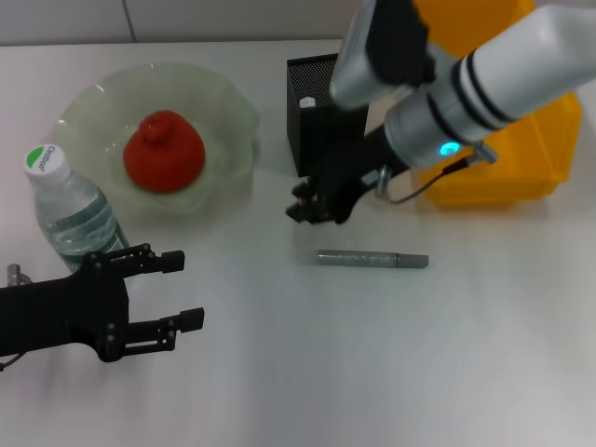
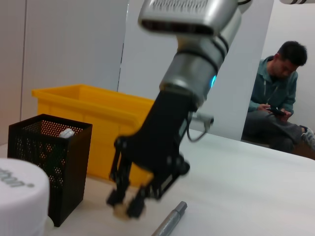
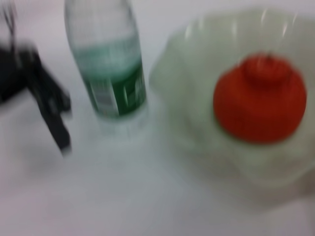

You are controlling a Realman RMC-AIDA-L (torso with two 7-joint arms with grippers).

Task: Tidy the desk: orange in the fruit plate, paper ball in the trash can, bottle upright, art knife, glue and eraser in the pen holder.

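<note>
1. Knife: art knife (image 1: 372, 259) lies flat on the tabletop (image 1: 391, 372), a slim grey metal-looking stick, just in front of the pen holder (image 1: 321, 112) and apart from it.
2. Handling, as a judgement: light, stiff and smooth, so likely to roll or slide out of a loose pinch. Best hold looks like across the barrel near its middle, fingers square to its length. It then needs tipping upright to go into the holder's mouth.
3. Right claw (image 1: 312, 207) hangs low between pen holder and knife, just above the tabletop, the arm reaching down at a slant from the far right. Left wrist view shows its fingers (image 2: 129, 206) close together on a small pale lump (image 2: 120, 211), possibly the eraser; cannot be sure what it is.
4. Left claw (image 1: 172, 291) rests low at the near left, fingers apart and holding nothing, just beside the bottle (image 1: 70, 209).
5. Bottle stands upright. Orange (image 1: 165, 152) sits in the fruit plate (image 1: 223, 107). Something pale (image 1: 307, 101) shows inside the pen holder.
6. Yellow bin (image 1: 521, 158) stands behind the right arm. Paper ball and glue not seen.
</note>
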